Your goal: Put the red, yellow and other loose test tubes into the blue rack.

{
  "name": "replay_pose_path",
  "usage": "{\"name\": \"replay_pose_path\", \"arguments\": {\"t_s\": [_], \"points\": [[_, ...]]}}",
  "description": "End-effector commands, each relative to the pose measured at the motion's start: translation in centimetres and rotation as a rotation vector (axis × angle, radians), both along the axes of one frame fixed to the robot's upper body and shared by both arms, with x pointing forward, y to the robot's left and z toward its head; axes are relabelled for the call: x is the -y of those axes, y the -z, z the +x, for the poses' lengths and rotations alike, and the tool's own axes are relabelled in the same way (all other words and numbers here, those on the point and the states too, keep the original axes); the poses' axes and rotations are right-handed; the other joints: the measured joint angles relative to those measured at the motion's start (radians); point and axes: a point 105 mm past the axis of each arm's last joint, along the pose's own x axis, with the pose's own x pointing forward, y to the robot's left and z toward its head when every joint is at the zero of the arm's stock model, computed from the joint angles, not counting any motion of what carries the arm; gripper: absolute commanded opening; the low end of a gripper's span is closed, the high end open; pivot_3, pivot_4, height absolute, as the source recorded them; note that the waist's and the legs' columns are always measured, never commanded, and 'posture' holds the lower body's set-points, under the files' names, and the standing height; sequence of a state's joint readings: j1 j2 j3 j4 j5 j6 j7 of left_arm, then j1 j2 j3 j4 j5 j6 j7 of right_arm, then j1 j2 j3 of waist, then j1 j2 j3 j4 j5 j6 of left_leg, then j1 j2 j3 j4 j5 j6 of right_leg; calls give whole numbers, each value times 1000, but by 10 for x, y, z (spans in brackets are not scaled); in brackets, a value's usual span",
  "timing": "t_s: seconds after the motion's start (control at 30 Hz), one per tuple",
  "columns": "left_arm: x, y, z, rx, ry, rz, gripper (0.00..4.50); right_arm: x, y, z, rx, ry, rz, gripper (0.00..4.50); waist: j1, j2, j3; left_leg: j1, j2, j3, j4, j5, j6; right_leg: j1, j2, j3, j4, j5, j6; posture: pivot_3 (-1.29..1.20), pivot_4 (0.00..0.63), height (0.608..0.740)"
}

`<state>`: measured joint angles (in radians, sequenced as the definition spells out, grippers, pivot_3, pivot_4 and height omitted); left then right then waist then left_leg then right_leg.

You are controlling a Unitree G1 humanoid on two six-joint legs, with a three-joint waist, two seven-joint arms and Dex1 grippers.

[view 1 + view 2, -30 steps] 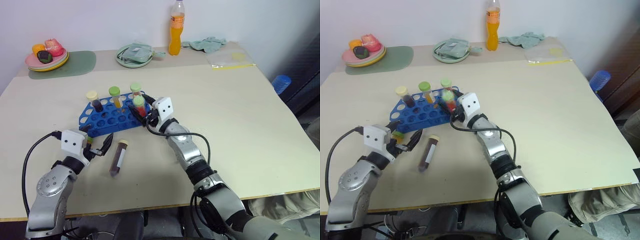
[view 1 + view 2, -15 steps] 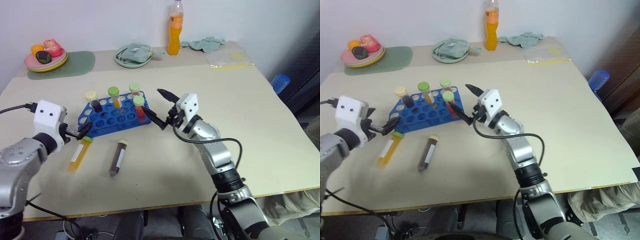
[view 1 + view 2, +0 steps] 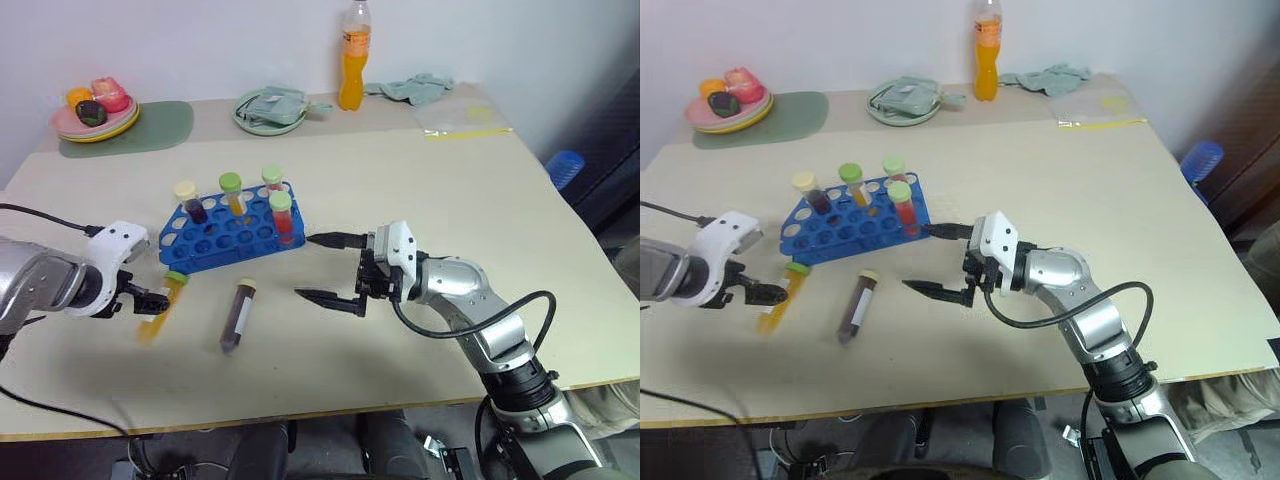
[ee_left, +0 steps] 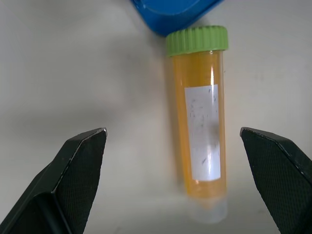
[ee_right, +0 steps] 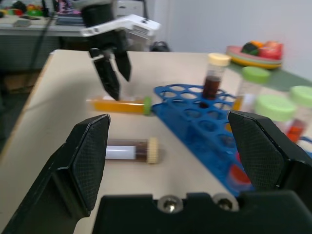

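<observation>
The blue rack (image 3: 222,236) stands left of the table's centre with several capped tubes upright in it, among them the red tube (image 3: 283,217) at its near right corner. A yellow tube (image 3: 160,306) with a green cap lies loose in front of the rack. My left gripper (image 3: 143,300) points down over it, open, and in the left wrist view the yellow tube (image 4: 201,122) lies between the fingers (image 4: 73,180) on the table. A dark tube (image 3: 237,314) with a cream cap lies beside it. My right gripper (image 3: 305,266) hangs open and empty, right of the rack.
At the back stand an orange drink bottle (image 3: 351,60), a green plate with a cloth (image 3: 268,110), a fruit plate (image 3: 95,112) on a green mat, a crumpled cloth (image 3: 415,88) and a plastic bag (image 3: 458,120).
My left gripper has swung out to the left and tipped down over the yellow tube, which has come into view. My right gripper has pulled back from the rack, leaving the red tube standing there.
</observation>
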<state>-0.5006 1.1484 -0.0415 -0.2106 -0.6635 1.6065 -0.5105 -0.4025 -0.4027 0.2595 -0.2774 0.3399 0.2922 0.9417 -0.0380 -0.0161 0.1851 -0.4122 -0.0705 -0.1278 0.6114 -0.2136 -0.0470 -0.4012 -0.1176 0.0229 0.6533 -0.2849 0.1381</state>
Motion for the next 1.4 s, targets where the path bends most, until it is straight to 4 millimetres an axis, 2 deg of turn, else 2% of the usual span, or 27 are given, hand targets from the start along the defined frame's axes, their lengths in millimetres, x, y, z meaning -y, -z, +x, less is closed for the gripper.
{"name": "replay_pose_path", "arguments": {"t_s": [0.03, 0.1, 0.17, 0.33, 0.37, 0.43, 0.5, 0.67, 0.73, 0.83, 0.97, 1.07, 1.23, 1.4], "points": [[7, 5, 5, -23, 2, -38, 4500, -3, -9, -9, 33, -25, 14, 4258, 2, -1, 0, 0, 0, 0, 0, 0, 0, 0, 0, 0, 0, 0, 0, 0, 150, 740], [7, 10, 4, -42, 0, -26, 4002, -3, -7, -10, 34, -25, 7, 4299, 0, -1, 0, 0, 0, 0, 0, 0, 0, 0, 0, 0, 0, 0, 0, 0, 150, 740], [5, 13, 4, -48, -12, -15, 3261, -3, -7, -11, 34, -24, 4, 4299, -2, -1, 0, 0, 0, 0, 0, 0, 0, 0, 0, 0, 0, 0, 0, 0, 150, 740], [3, 12, 2, -49, -19, -22, 874, -4, -6, -12, 24, -25, 3, 4299, -3, -1, 0, 0, 0, -1, 0, 0, 0, -1, 0, 0, 0, 0, 0, 0, 150, 740], [3, 11, -1, -48, -9, -21, 775, -4, -6, -12, 22, -27, 2, 4299, -3, -1, 0, 0, 0, 0, 0, 0, 0, -1, 0, 0, 0, 0, 0, 0, 150, 740], [11, 2, -9, -18, 70, -44, 775, -4, -5, -13, 21, -31, -2, 4299, -7, -1, 0, 0, 0, -1, 0, 0, 0, -1, 0, 0, 0, 0, 0, 0, 150, 740], [18, -9, -13, 96, 173, -75, 775, -3, -5, -13, 22, -30, -4, 4299, -8, -1, 0, 0, 0, 1, -1, 0, 0, -2, 0, 2, 0, 0, 0, 0, 150, 740], [28, -56, -7, 704, 377, -6, 775, -3, -4, -12, 15, -36, -6, 4299, 3, 0, 0, -1, 5, 4, -2, 0, -1, -3, -2, 2, -1, 0, -1, 0, 150, 740], [35, -72, -1, 886, 338, -62, 775, -4, -4, -11, 12, -40, -1, 4299, 20, 0, 0, -2, 6, 4, -1, 0, -1, -2, -1, 1, -4, 1, -2, 0, 150, 740], [46, -92, 21, 1109, 218, -114, 775, -6, -6, -8, 7, -38, 16, 4299, 45, -2, -1, -1, 5, 3, 2, 0, 0, 1, -1, -2, -5, 1, -2, 0, 150, 740], [85, -118, 29, 1401, 153, -233, 775, -8, -4, -6, -2, -39, 24, 4299, 50, -6, -3, -1, -1, 1, 4, 0, 0, 4, -2, -2, -5, 3, 1, 0, 150, 740], [107, -101, 39, 1453, 160, -156, 775, -8, -3, -3, -8, -28, 31, 4299, 44, -5, -3, -1, -1, 2, 4, 0, 0, 3, -2, 0, -6, 3, 1, 0, 150, 740], [130, -77, 46, 1491, 23, -254, 775, -6, -2, -1, -12, 8, 37, 4299, 41, -5, -3, -1, 0, 5, 3, 0, 0, 2, -1, 0, -5, 3, 1, 0, 150, 740], [139, -49, 50, 1425, 58, -195, 775, -3, -1, 0, -14, 37, 44, 4299, 42, -5, -3, -1, 0, 6, 3, 0, 1, 2, -1, 0, -5, 3, 1, 0, 150, 740]]}}
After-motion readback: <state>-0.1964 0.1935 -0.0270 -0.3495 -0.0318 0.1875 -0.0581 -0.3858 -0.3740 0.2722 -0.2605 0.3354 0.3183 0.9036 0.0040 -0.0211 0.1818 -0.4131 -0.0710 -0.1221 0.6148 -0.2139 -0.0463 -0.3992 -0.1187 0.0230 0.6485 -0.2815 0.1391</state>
